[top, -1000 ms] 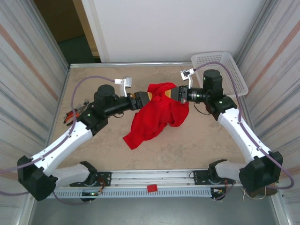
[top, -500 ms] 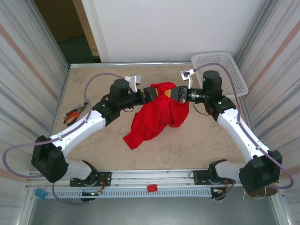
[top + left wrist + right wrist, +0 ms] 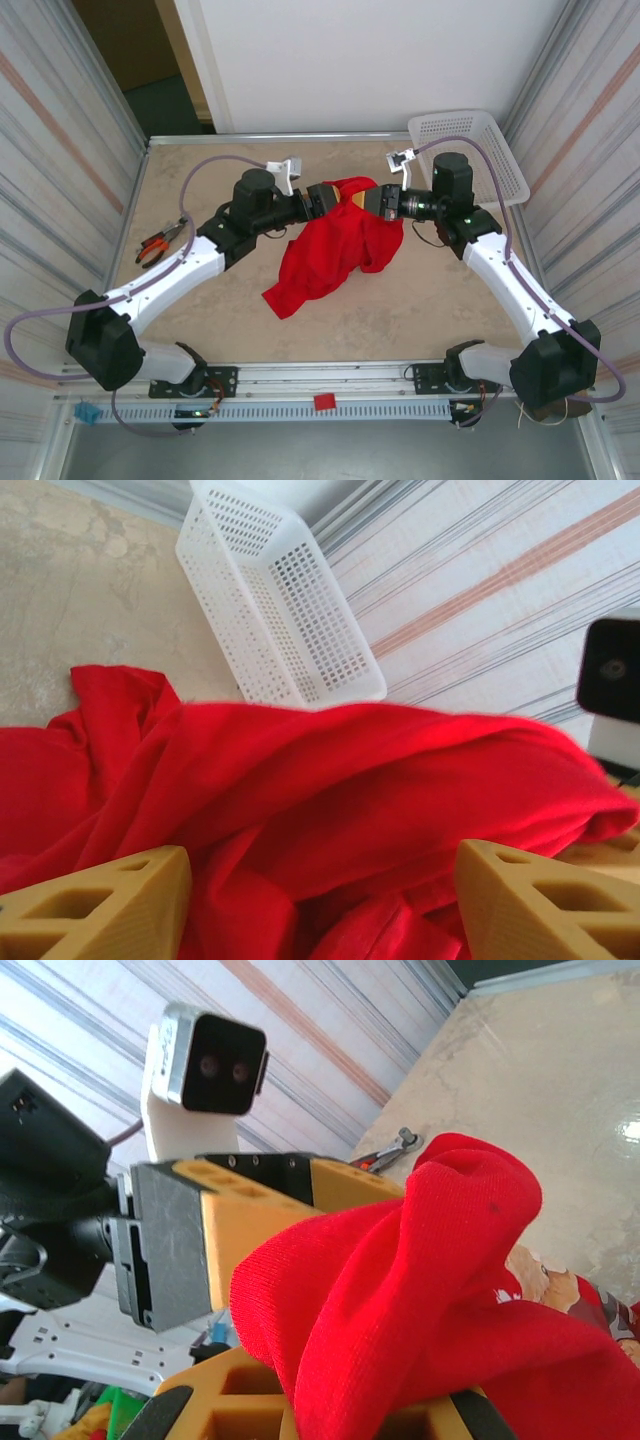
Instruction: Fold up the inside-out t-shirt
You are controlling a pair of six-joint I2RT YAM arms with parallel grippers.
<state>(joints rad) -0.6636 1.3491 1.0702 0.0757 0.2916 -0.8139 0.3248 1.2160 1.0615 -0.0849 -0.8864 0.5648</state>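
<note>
The inside-out t-shirt (image 3: 330, 250), bright red, hangs bunched above the table's middle, its lower end trailing down to the tabletop. My right gripper (image 3: 366, 201) is shut on its top fold; in the right wrist view the cloth (image 3: 450, 1290) spills over the gripper (image 3: 350, 1400), and a bit of pale print (image 3: 545, 1282) shows. My left gripper (image 3: 336, 198) faces it from the left, open, its fingers (image 3: 110, 905) wide apart with red cloth (image 3: 350, 780) bulging between them.
A white basket (image 3: 470, 150) stands at the back right corner, also in the left wrist view (image 3: 285, 605). Orange-handled pliers (image 3: 160, 243) lie near the table's left edge. Striped walls close in both sides.
My left arm has swung forward and to the right, bringing its gripper up against the held top of the shirt. The right arm and the cloth have stayed still.
</note>
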